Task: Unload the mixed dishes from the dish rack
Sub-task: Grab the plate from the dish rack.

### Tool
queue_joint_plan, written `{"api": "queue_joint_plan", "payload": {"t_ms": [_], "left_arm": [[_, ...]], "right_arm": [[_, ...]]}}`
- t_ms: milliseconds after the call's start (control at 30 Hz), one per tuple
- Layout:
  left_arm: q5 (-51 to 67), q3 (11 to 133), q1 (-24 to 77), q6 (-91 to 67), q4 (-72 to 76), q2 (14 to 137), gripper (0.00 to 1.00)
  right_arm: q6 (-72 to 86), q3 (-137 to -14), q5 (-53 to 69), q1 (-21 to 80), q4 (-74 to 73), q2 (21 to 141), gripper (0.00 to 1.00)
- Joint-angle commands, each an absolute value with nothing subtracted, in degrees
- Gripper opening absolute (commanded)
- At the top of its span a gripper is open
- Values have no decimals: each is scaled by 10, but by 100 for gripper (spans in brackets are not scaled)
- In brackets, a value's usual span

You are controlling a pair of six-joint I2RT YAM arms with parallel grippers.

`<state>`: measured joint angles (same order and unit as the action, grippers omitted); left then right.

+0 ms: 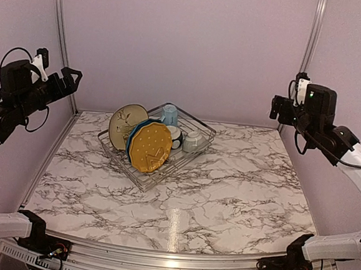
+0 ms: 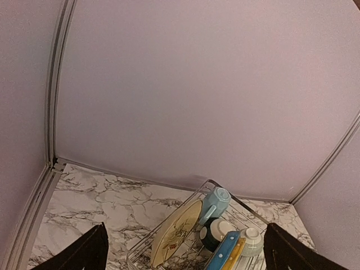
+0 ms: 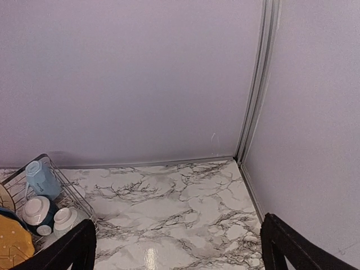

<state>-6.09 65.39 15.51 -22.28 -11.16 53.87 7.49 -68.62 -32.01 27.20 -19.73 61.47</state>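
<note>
The silver wire dish rack (image 1: pixel 184 163) sits at the table's middle back. In it stand a cream leaf plate (image 1: pixel 124 123), a blue dotted plate (image 1: pixel 134 134) and a mustard plate (image 1: pixel 150 147). Behind them are a pale blue mug (image 1: pixel 169 114), a dark teal bowl (image 1: pixel 175 136) and a grey-green bowl (image 1: pixel 194 141). My left gripper (image 1: pixel 71 77) is open and empty, high at the far left. My right gripper (image 1: pixel 278 107) is open and empty, high at the far right. The left wrist view shows the rack (image 2: pixel 222 188), mug (image 2: pixel 215 203) and cream plate (image 2: pixel 176 232) below.
The marble table (image 1: pixel 226 195) is ringed by pale walls with metal corner posts (image 1: pixel 62 38). The right wrist view shows bare marble (image 3: pixel 180 208) right of the rack (image 3: pixel 62 180), up to the back right corner post (image 3: pixel 256 101).
</note>
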Motion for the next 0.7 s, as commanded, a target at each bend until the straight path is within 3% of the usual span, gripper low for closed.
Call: {"api": "queue_joint_plan", "payload": {"t_ms": [0, 367, 667], "left_arm": [[5, 655, 152, -239, -147, 567, 99], [71, 646, 210, -268, -175, 634, 99], [19, 670, 309, -260, -211, 698, 99]], "right_arm": [[88, -683, -292, 257, -216, 630, 98], [119, -678, -236, 249, -241, 700, 99], [177, -672, -193, 248, -254, 743, 99]]}}
